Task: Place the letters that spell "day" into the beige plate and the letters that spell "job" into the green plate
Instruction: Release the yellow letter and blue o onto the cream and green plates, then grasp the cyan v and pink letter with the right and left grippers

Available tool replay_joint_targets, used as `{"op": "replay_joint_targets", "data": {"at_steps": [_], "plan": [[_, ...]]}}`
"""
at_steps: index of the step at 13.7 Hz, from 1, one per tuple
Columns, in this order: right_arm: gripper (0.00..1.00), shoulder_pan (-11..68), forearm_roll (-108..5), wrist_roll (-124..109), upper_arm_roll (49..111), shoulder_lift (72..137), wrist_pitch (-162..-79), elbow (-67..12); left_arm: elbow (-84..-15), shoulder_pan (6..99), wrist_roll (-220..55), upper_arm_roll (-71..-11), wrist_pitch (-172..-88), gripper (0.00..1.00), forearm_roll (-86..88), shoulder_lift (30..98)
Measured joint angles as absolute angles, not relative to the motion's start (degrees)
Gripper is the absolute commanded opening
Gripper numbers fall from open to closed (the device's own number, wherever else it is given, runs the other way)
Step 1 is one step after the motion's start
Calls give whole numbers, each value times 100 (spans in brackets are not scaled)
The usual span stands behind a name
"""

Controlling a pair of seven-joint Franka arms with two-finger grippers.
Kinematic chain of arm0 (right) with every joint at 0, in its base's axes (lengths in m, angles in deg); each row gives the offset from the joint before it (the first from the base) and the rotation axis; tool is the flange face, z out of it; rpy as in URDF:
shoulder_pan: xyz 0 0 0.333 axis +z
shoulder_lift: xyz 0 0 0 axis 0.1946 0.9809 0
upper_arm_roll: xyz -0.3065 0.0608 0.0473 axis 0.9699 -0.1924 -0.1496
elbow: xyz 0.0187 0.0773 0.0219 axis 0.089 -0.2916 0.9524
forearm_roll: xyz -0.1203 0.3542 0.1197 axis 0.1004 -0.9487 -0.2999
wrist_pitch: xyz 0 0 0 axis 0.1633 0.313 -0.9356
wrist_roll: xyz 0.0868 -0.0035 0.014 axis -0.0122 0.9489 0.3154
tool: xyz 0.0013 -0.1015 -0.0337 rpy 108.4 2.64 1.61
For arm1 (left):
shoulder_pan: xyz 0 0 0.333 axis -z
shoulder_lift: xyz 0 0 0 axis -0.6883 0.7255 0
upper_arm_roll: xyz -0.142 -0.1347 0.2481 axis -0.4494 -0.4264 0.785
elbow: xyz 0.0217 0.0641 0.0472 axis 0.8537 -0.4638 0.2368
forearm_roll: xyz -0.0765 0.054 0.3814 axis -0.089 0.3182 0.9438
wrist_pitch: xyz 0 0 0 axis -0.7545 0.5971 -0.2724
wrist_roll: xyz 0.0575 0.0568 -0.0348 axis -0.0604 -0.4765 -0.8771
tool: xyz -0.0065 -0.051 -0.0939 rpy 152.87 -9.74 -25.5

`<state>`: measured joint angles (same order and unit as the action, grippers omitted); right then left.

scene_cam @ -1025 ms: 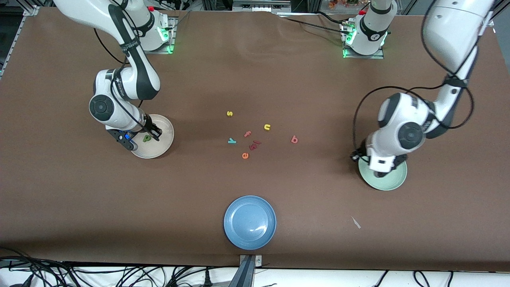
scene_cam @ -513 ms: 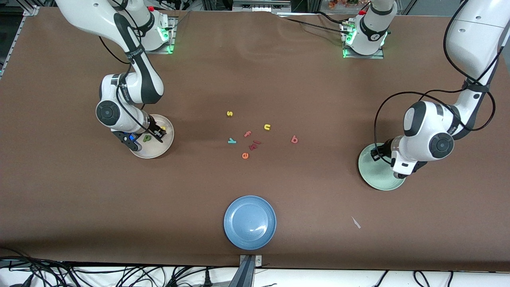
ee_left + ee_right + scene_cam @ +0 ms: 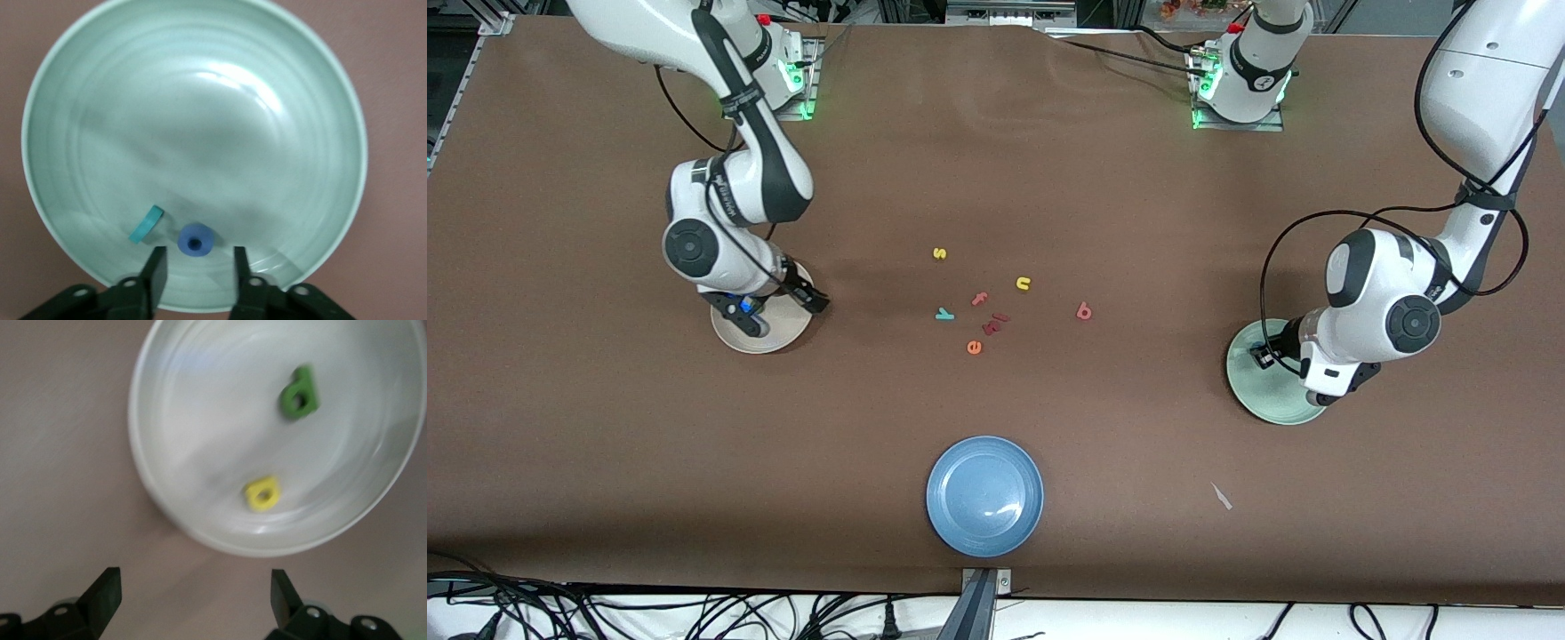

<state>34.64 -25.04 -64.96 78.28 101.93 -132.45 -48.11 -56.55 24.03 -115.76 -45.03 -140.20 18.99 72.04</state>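
Right gripper (image 3: 190,597) hangs over the rim of the beige plate (image 3: 740,340) at the right arm's end of the table, fingers spread wide, nothing between them. In the right wrist view the plate holds the green d (image 3: 299,393) and the yellow a (image 3: 263,493), lying apart from each other.

Left gripper (image 3: 196,267) sits low over the green plate (image 3: 1249,391) at the left arm's end of the table, fingers parted and empty. In the left wrist view the blue o (image 3: 195,239) lies in the plate just ahead of the fingertips, with the teal j (image 3: 146,224) beside it, the two not touching.

On the table between the two plates: the teal y (image 3: 944,313), and the red-pink b (image 3: 1084,311) closer to the green plate. Other loose letters there: yellow s (image 3: 939,253), yellow n (image 3: 1023,284), pink f (image 3: 980,299), orange e (image 3: 974,348), and a dark red piece (image 3: 994,324) whose shape I cannot make out.

Blue plate (image 3: 984,496) lies nearest the front camera, midway along the table.
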Motion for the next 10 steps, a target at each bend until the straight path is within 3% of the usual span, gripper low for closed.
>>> {"op": "replay_joint_targets", "data": {"at_steps": [3,6,10], "plan": [[99,3603,-2505,-7618,7266,10188,-13478,-4778,-5402,2451,-11654,-4848,-13841,99,1898,7198],[98,4120,-2506,-8755,7182,10309,-13994,-4786,-5288,2755,-12534,-5625,-13734,99,1899,7182],[94,4637,-2506,-9926,7178,10565,-14464,-4793,-5305,3967,-13408,-5692,-14070,89,1899,7283]]}}
